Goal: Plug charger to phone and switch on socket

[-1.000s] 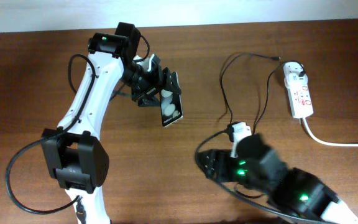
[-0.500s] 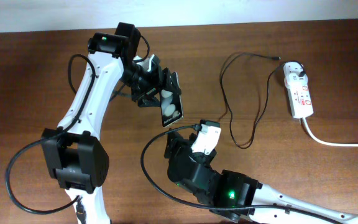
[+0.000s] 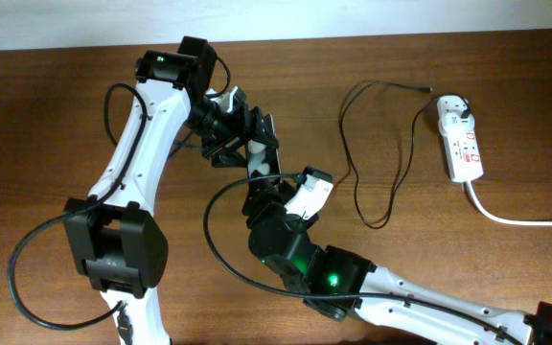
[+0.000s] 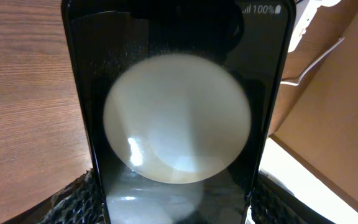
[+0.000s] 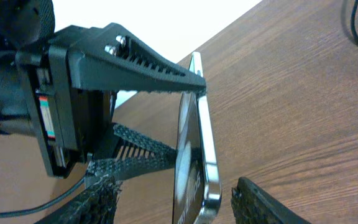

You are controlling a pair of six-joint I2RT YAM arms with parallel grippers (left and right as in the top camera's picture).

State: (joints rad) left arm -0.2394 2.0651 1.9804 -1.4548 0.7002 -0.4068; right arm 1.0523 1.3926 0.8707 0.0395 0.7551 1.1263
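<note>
Phone hangs above the tabletop, left of centre, left gripper jaws clamped on it; right gripper jaws apart (straddling its near end). Charger lies right, plugged into the socket.

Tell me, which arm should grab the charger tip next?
Right, probably. The right tool is open, gripping nothing, and the charger tip lies on that arm's side. The left tool is shut on the phone, so it's busy.
</note>
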